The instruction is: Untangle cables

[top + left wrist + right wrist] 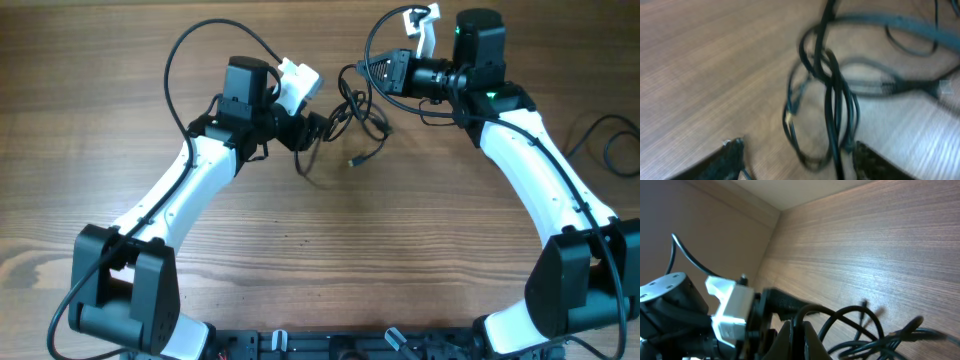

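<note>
- Status: cables (358, 118) hang in one tangled clump above the wooden surface (330, 240), far side, between the two arms. No strand is laid out apart from the rest.
- Left wrist view: several loops cross and wrap round each other at one knot (832, 75). The view is blurred, so the number of cords cannot be counted.
- Left fingers (732, 156) are spread wide, with the knotted strands in the gap between them. Nothing is clamped on this side.
- Right fingers (790, 334) are pressed together. Strands arc out from their tips, so my reading is that they pinch one cable at the clump's far edge; the contact itself is hidden.
- One plug end (353, 161) trails free toward the near side of the clump.
- Judgement: early stage. One end seems anchored on the right; left has no hold.
- Left to do: regrip a loop, draw it out through the knot, then separate each cord.
</note>
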